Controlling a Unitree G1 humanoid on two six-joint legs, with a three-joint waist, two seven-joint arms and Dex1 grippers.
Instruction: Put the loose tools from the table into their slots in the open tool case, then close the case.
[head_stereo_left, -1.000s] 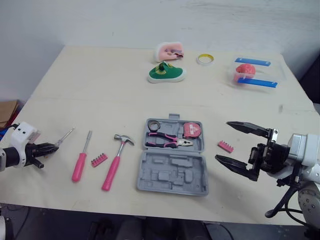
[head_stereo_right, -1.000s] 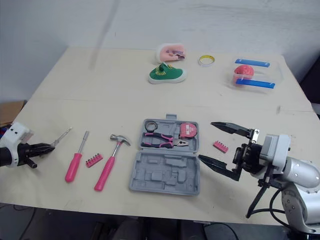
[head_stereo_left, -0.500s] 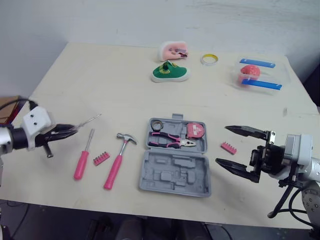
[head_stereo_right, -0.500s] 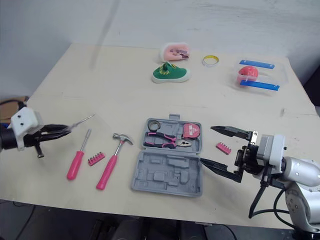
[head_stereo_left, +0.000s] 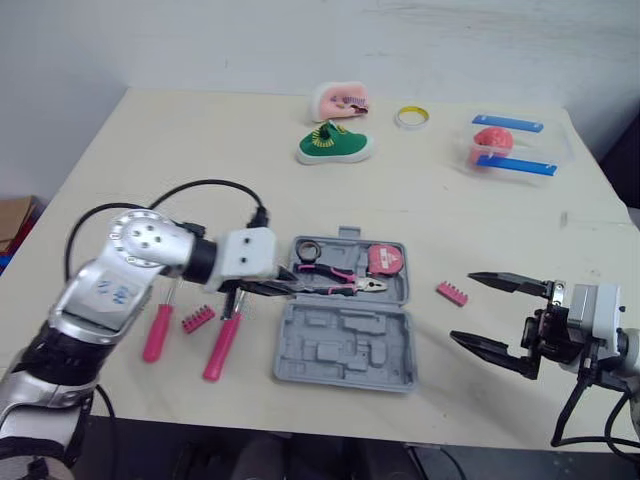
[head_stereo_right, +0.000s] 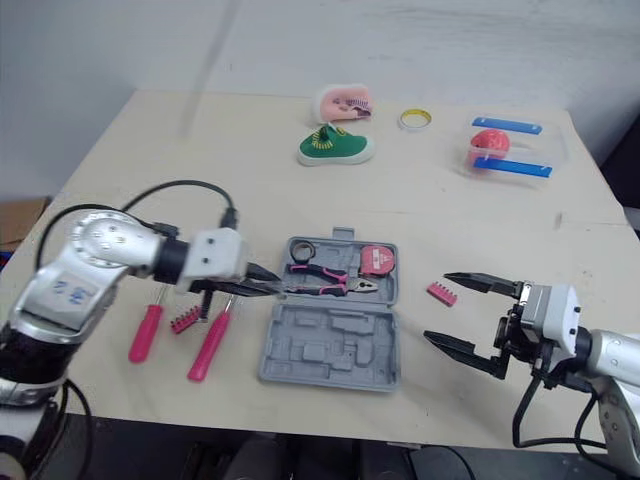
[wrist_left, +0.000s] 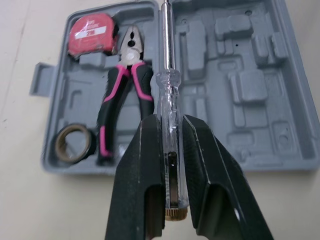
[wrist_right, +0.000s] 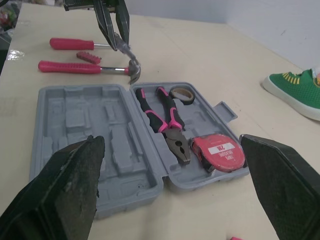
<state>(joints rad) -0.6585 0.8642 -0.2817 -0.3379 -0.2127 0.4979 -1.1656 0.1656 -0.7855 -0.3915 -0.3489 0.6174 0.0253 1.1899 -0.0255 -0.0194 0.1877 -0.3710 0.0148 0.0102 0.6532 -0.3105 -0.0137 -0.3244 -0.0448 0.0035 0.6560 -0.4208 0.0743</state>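
The grey tool case (head_stereo_left: 345, 345) lies open near the table's front, holding pink-handled pliers (head_stereo_left: 338, 283), a red tape measure (head_stereo_left: 382, 260) and a tape roll (head_stereo_left: 307, 250). My left gripper (head_stereo_left: 268, 288) is shut on a clear-handled screwdriver (wrist_left: 166, 90), held low over the case's left side with its tip pointing across the case. Left of the case lie a pink hammer (head_stereo_left: 221, 345), a pink screwdriver (head_stereo_left: 157, 330) and a pink bit holder (head_stereo_left: 197, 319). A second bit holder (head_stereo_left: 452, 293) lies right of the case. My right gripper (head_stereo_left: 462, 308) stands wide open beyond it, holding nothing.
At the back of the table are a green shoe (head_stereo_left: 333, 146), a pink object (head_stereo_left: 340, 100), a yellow tape ring (head_stereo_left: 409, 117) and a clear box with blue strips (head_stereo_left: 508, 146). A black cable (head_stereo_left: 200, 188) loops above my left arm.
My left arm has swung from the table's left edge to the right, carrying the clear screwdriver over the case. The right gripper has drifted slightly right and toward the front edge, still open.
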